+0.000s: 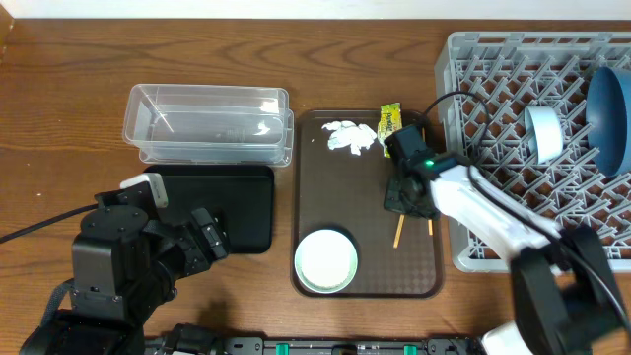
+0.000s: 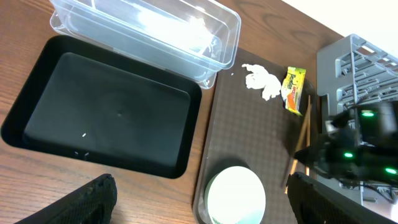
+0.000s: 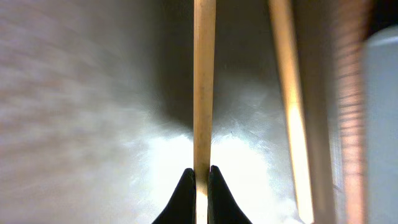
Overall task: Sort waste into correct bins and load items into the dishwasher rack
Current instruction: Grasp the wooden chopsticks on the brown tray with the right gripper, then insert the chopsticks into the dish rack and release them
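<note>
My right gripper (image 1: 409, 197) is down on the brown serving tray (image 1: 325, 212) and shut on one wooden chopstick (image 3: 204, 87). The second chopstick (image 3: 289, 106) lies beside it. A crumpled white tissue (image 1: 350, 137) and a yellow-green snack wrapper (image 1: 390, 119) lie at the tray's far end. The white green-rimmed bowl (image 1: 325, 260) sits at the tray's near end. The large blue bowl (image 1: 609, 104) and small pale-blue bowl (image 1: 543, 133) stand in the grey rack (image 1: 493, 74). My left gripper (image 2: 202, 202) is open and empty near the black tray (image 1: 242, 202). The clear tub (image 1: 209, 123) is behind it.
The black tray holds a few white specks (image 2: 84, 134). The clear tub is empty. The rack stands close against the serving tray's right edge. Bare wooden table (image 1: 59, 118) lies to the left.
</note>
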### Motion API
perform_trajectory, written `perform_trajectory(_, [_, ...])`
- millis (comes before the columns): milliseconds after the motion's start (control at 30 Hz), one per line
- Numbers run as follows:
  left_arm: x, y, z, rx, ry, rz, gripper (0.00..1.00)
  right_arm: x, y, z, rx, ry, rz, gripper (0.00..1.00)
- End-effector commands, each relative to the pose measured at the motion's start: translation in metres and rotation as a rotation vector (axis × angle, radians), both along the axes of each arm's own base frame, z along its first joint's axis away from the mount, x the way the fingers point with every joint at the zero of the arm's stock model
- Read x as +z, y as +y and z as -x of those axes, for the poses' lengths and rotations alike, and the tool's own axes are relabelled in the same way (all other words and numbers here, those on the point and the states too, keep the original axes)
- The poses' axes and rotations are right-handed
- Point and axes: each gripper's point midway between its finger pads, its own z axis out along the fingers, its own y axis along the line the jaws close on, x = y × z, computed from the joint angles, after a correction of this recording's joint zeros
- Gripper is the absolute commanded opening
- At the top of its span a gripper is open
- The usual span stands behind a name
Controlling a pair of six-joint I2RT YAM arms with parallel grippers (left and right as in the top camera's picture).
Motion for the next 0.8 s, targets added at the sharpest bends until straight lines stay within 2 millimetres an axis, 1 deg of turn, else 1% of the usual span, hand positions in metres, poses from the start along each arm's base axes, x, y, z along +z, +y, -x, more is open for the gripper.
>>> perform_trajectory(0, [0.004,0.003,0.0,0.013,-0.012,-0.005,0.89,0.051,-0.005,-0.013,0.038,-0.177,0.005,0.01])
perform_trajectory(100, [0.004,0.003,0.0,0.013,-0.012,-0.005,0.89,0.09,-0.016,-0.019,0.056,-0.31,0.022,0.01])
perform_trajectory(200, [0.004,0.003,0.0,0.013,-0.012,-0.005,0.9,0.124,-0.039,-0.026,0.12,-0.433,0.119,0.01])
perform_trajectory(300, [0.004,0.003,0.0,0.013,-0.012,-0.005,0.9,0.143,-0.057,-0.034,0.272,-0.5,0.228,0.01])
perform_trajectory(367, [0.004,0.003,0.0,0.013,-0.012,-0.005,0.89,0.146,-0.07,-0.04,0.332,-0.508,0.283,0.01])
perform_trajectory(433, [0.004,0.003,0.0,0.013,-0.012,-0.005,0.9,0.146,-0.084,-0.049,0.351,-0.51,0.326,0.01])
perform_trajectory(600, [0.004,0.003,0.0,0.013,-0.012,-0.005,0.89,0.145,-0.117,-0.079,0.305,-0.548,0.383,0.01])
perform_trajectory(700, [0.004,0.003,0.0,0.013,-0.012,-0.005,0.9,0.134,-0.134,-0.093,0.27,-0.538,0.394,0.01])
perform_trajectory(767, [0.004,0.003,0.0,0.013,-0.012,-0.005,0.89,0.117,-0.132,-0.095,0.295,-0.502,0.344,0.01])
